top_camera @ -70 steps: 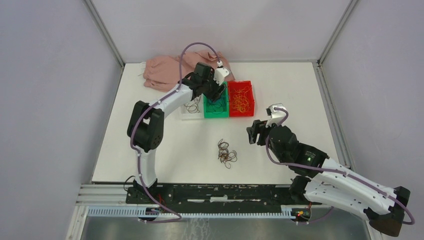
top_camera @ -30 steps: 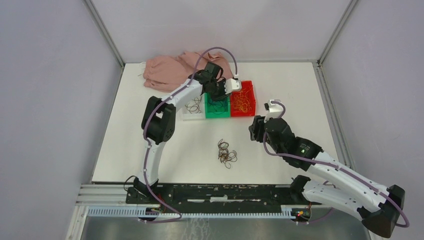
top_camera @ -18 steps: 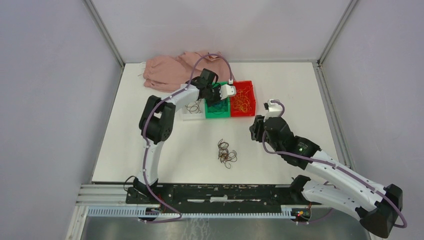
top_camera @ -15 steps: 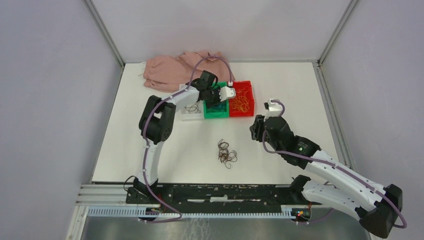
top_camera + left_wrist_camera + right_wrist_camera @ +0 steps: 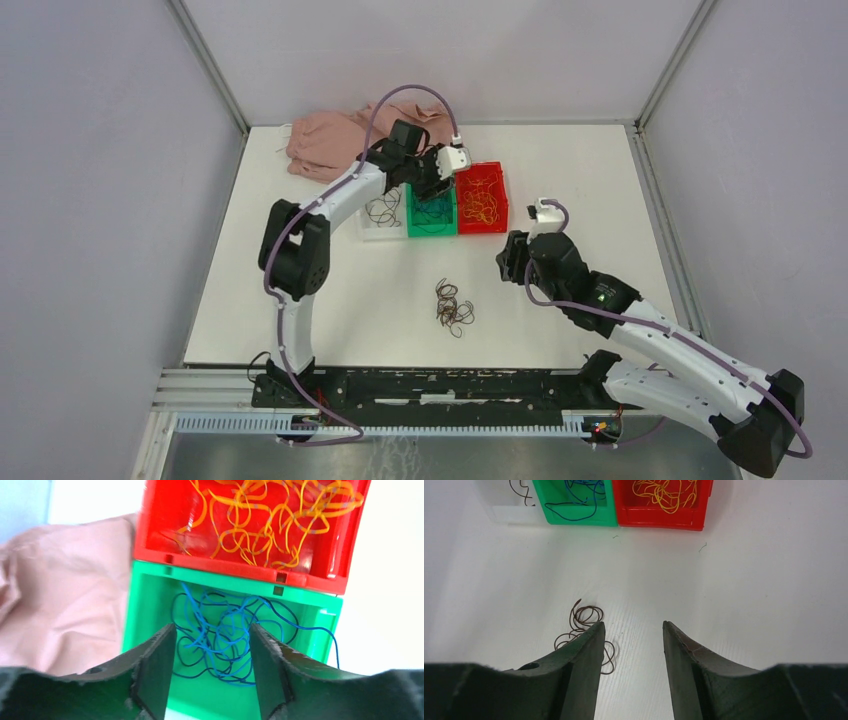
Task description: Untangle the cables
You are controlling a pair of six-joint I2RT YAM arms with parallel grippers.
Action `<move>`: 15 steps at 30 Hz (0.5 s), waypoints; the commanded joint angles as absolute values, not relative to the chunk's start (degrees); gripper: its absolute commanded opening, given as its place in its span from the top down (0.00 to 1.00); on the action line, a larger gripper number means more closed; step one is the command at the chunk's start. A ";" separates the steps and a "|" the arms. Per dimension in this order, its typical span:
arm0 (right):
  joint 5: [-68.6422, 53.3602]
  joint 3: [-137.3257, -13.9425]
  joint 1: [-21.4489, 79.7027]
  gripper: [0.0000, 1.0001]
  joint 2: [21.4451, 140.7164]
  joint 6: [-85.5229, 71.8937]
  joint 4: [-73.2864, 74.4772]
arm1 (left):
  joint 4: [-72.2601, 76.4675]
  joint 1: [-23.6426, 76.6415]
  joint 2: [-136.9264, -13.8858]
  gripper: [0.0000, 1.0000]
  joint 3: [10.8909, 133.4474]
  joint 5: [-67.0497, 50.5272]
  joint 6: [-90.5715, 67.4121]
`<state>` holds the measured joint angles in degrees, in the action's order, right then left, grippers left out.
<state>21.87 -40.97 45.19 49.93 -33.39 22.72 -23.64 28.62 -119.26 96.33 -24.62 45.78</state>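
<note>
Overhead, grey walls ring the white table; left gripper, right gripper gape empty.

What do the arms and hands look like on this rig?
Left arm and right arm: white shell links with black joint housings, and a purple cable looping along each. Left hand and right hand: two dark, matte, wedge-shaped fingers with rough edges. A small white module sits at each wrist.
</note>
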 commanded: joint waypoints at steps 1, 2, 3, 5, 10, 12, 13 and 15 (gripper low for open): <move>20.81 -41.00 44.91 0.45 49.37 -33.08 19.86 | -23.63 28.41 -112.54 0.30 100.29 -27.94 42.33; 20.71 -41.10 44.91 0.43 49.46 -32.86 19.91 | -25.02 28.43 -112.20 0.28 100.89 -27.95 42.64; 20.35 -41.25 44.91 0.41 49.52 -32.65 19.95 | -26.40 28.41 -111.97 0.25 101.50 -27.96 42.83; 18.38 -41.19 44.92 0.36 49.70 -32.00 19.05 | -29.15 28.41 -111.17 0.21 102.73 -27.61 43.25; 6.31 -40.28 45.34 0.31 54.45 -29.54 15.03 | -38.72 28.24 -107.18 0.13 104.15 -29.56 42.10; 3.24 -39.32 46.50 0.32 57.81 -29.74 12.39 | -41.51 27.92 -104.38 0.12 102.93 -31.24 39.66; 2.27 -38.65 47.42 0.32 59.60 -29.86 11.12 | -42.86 27.68 -102.70 0.11 100.97 -32.41 38.65; 0.73 -38.27 49.49 0.35 63.70 -29.71 8.58 | -43.98 26.72 -98.51 0.10 96.34 -35.21 36.74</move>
